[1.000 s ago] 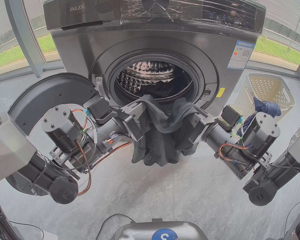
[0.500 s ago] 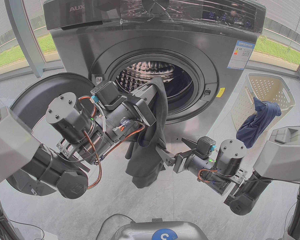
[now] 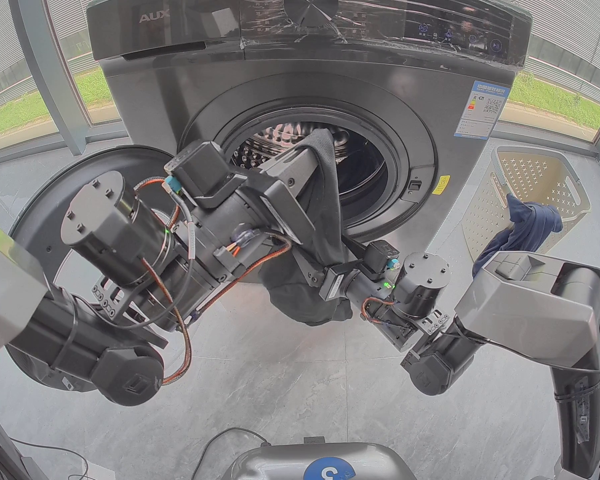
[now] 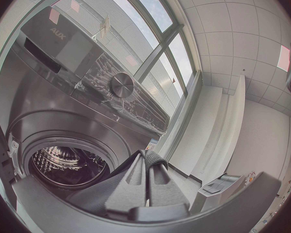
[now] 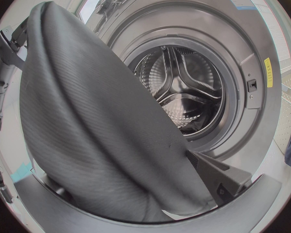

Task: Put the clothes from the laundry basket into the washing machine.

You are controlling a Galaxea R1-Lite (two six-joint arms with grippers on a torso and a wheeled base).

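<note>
1. Head view: left pincer [image 3: 308, 158] lifts a dark grey garment [image 3: 327, 195] at the washing machine [image 3: 300, 81] mouth. The right pincer [image 3: 317, 278] is buried in the cloth (open or closed, I cannot tell).
2. Left wrist view: the pincer is clamped on a fold.
3. Right wrist view: the garment apparently drapes before the drum [image 5: 181, 81].

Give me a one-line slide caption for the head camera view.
Left hand holds a dark garment before the open washing machine, right hand under the cloth; blue garment draped over the laundry basket.

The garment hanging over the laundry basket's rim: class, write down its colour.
Dark navy blue; the garment shows best in the head view.
</note>
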